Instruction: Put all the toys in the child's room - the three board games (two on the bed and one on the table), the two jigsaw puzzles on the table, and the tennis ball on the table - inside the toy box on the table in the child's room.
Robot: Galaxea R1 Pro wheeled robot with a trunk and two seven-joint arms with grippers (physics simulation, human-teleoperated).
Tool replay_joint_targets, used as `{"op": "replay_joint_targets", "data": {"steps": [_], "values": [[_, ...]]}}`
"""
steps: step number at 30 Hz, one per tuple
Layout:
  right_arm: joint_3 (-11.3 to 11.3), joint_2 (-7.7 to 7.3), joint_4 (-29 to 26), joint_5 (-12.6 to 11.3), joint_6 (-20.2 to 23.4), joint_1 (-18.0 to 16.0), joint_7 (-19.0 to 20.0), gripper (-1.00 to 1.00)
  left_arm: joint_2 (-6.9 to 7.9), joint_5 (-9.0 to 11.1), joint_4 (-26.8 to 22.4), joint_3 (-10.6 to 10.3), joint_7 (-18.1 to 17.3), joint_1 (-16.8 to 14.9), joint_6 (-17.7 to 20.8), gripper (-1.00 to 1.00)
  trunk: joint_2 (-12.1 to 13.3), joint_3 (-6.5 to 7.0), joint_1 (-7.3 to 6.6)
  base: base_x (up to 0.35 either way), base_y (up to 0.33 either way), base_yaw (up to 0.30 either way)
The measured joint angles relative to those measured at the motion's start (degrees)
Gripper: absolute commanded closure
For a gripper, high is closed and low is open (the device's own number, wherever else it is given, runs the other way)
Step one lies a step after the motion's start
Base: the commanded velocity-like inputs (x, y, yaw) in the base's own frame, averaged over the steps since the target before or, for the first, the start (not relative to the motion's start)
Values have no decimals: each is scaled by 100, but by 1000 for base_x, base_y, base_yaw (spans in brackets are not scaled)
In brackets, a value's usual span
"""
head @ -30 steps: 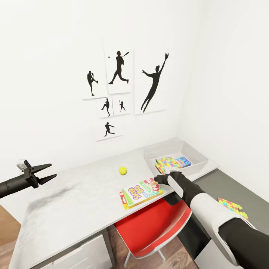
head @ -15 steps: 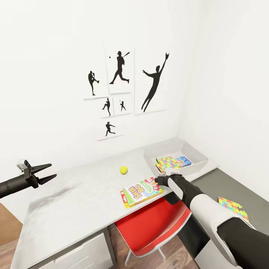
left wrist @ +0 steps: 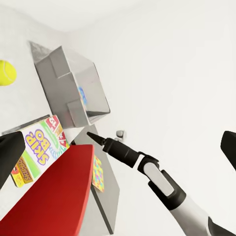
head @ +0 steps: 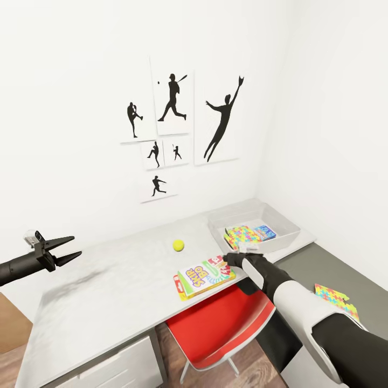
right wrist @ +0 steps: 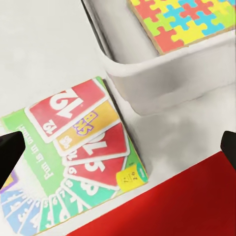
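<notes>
The yellow-white-green SKIP BO board game (head: pixel 205 276) lies flat near the table's (head: pixel 108 291) front edge. My right gripper (head: pixel 229 260) hovers open over its right end, and its dark fingertips (right wrist: pixel 7 152) stand wide apart over the card-printed cover (right wrist: pixel 73 162). The tennis ball (head: pixel 178 245) rests just behind the game. At the table's right end the toy box (head: pixel 280 237) holds a jigsaw puzzle (head: pixel 241 235) and a light blue board game (head: pixel 264 232). My left gripper (head: pixel 62 248) hangs open above the table's left end.
A red chair (head: pixel 221 323) is tucked under the table, just below the SKIP BO game. Another jigsaw puzzle (head: pixel 335 299) lies on the lower dark grey desk (head: pixel 323 269) to the right. White walls meet in the corner behind the toy box.
My right wrist has sunk slightly over the end of the SKIP BO game. The camera has shifted a little. The left arm and the toys have stayed put.
</notes>
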Motion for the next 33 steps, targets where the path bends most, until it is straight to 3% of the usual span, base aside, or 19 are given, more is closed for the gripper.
{"op": "replay_joint_targets", "data": {"steps": [4, 10, 33], "values": [[4, 117, 241, 1, -59, 0, -1, -100, 0, 0, 0, 0, 0, -1, 0, -100, 0, 0, 0, 0, 0, 0], [4, 181, 516, 8, -63, -1, 3, -100, 0, 0, 0, 0, 0, 0, 0, -100, 0, 0, 0, 0, 0, 0], [3, 197, 615, 12, -69, -1, 28, -100, 0, -2, -1, 0, -1, 0, 0, -100, 0, 0, -1, 8, 16, 0]]}}
